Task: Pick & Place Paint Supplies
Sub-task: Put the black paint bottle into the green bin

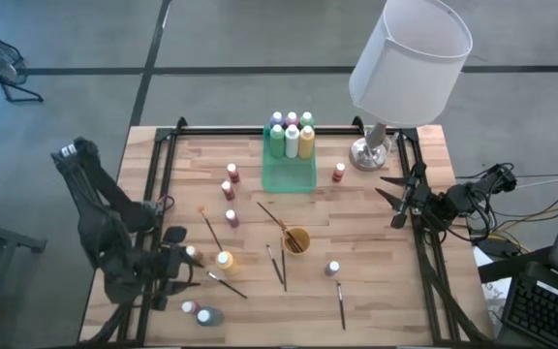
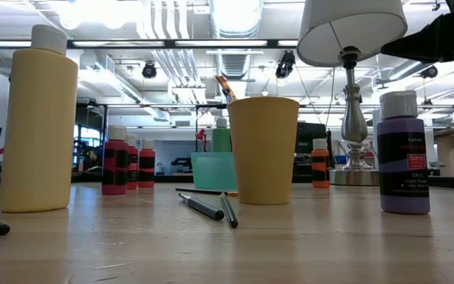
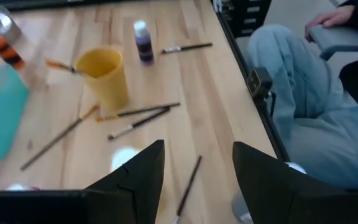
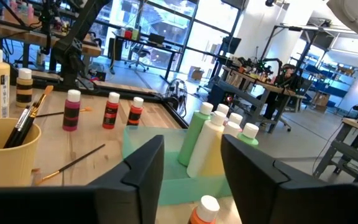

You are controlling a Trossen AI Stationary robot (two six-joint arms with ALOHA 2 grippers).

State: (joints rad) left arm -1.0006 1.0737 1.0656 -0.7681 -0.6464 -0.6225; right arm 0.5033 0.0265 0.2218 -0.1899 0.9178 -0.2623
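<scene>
In the high view the green tray at the table's far middle holds several paint bottles. Loose bottles stand on the wood: red ones, a yellow one, a purple one, an orange-red one. Thin brushes lie flat around the orange cup, which holds several brushes. My left gripper hovers open at the near left beside the yellow bottle; a brush lies below its fingers. My right gripper is open at the far right, pointing at the tray.
A lamp with a white shade stands at the table's far right, close to my right gripper. Two more bottles sit at the near left edge. Black rails run along the table's sides. A seated person's legs show beyond the table's edge.
</scene>
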